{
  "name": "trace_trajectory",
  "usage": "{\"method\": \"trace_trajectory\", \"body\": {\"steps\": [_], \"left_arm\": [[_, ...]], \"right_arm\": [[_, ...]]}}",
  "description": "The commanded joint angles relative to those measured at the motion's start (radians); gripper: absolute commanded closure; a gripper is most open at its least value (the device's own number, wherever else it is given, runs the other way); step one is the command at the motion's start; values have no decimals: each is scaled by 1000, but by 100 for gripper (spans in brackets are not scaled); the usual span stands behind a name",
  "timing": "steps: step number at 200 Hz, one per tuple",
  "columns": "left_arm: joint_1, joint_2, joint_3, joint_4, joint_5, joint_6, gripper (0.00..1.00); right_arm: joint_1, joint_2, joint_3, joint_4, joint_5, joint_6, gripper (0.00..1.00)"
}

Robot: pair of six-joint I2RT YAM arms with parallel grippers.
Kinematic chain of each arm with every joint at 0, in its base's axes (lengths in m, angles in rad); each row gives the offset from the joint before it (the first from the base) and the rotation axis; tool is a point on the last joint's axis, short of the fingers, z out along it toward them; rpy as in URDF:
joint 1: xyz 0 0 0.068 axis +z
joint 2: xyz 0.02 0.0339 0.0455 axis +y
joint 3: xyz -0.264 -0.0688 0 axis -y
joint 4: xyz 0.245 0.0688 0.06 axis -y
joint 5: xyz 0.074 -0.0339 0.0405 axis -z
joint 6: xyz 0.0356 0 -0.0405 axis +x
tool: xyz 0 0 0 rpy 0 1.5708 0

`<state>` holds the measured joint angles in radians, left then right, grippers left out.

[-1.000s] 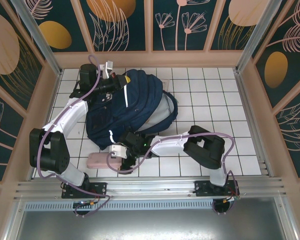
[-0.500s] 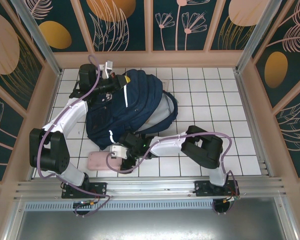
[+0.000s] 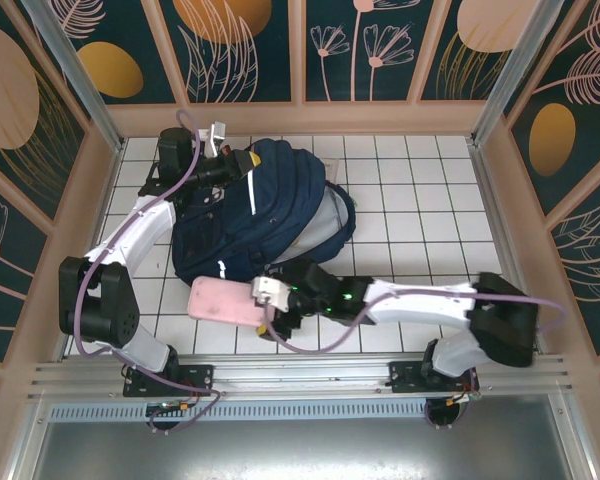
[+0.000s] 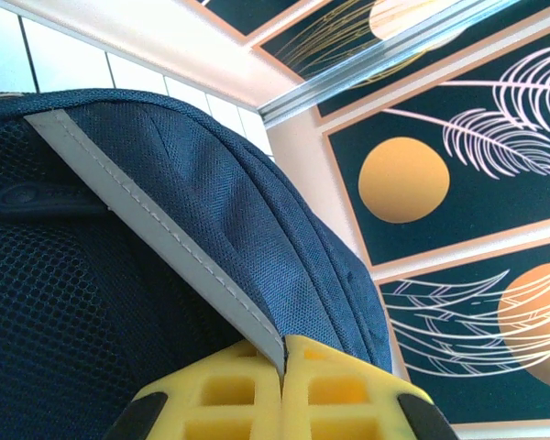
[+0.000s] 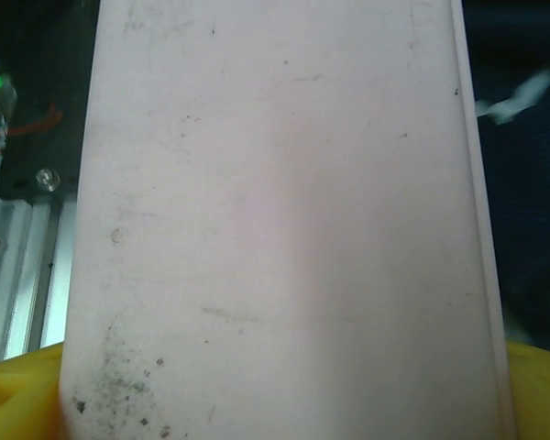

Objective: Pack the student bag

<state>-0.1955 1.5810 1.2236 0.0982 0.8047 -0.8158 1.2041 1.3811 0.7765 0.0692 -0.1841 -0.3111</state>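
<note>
The student bag, navy with white reflective stripes, lies on the white tiles at the back left. My left gripper is at its top edge. In the left wrist view the yellow jaws are shut on the bag's grey-striped edge. A pink pouch hangs just off the bag's near end, and my right gripper holds its right end. In the right wrist view the pouch lies between the yellow fingers of that gripper.
Wooden walls with dark leaf panels enclose the tiled floor on three sides. An aluminium rail runs along the near edge. Bare tiles stretch to the right of the bag.
My right gripper has closed on the pink pouch and lifted it off the tiles, a little right and toward the bag. The right arm's elbow swung out to the right. The left arm stayed still.
</note>
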Motion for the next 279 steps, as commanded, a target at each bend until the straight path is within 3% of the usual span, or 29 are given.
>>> {"method": "trace_trajectory", "body": {"steps": [1, 28, 44, 55, 86, 126, 167, 206, 241, 279], "left_arm": [[14, -44, 82, 60, 38, 36, 100], [14, -35, 131, 5, 32, 62, 100], [15, -20, 166, -45, 19, 84, 100], [14, -11, 193, -90, 8, 108, 100], [-2, 12, 313, -289, -35, 232, 100], [-28, 40, 445, -452, -36, 326, 100], [-71, 77, 552, -559, -16, 398, 100], [-107, 99, 658, -657, -41, 459, 100], [-109, 77, 672, -664, -68, 475, 100], [-109, 38, 596, -646, -40, 483, 100]], "right_arm": [[-13, -198, -125, 105, 122, 76, 54], [-88, -466, -269, 166, 194, 174, 58], [-175, -573, -315, 183, 265, 246, 59], [-250, -612, -326, 180, 318, 306, 65], [-415, -620, -268, 119, 412, 476, 73], [-529, -502, -165, -62, 593, 584, 72], [-572, -326, -87, -75, 471, 552, 72], [-524, -185, 10, -114, 300, 470, 74], [-418, -162, 36, -180, 208, 369, 72], [-403, -163, 12, -183, 155, 233, 65]]}}
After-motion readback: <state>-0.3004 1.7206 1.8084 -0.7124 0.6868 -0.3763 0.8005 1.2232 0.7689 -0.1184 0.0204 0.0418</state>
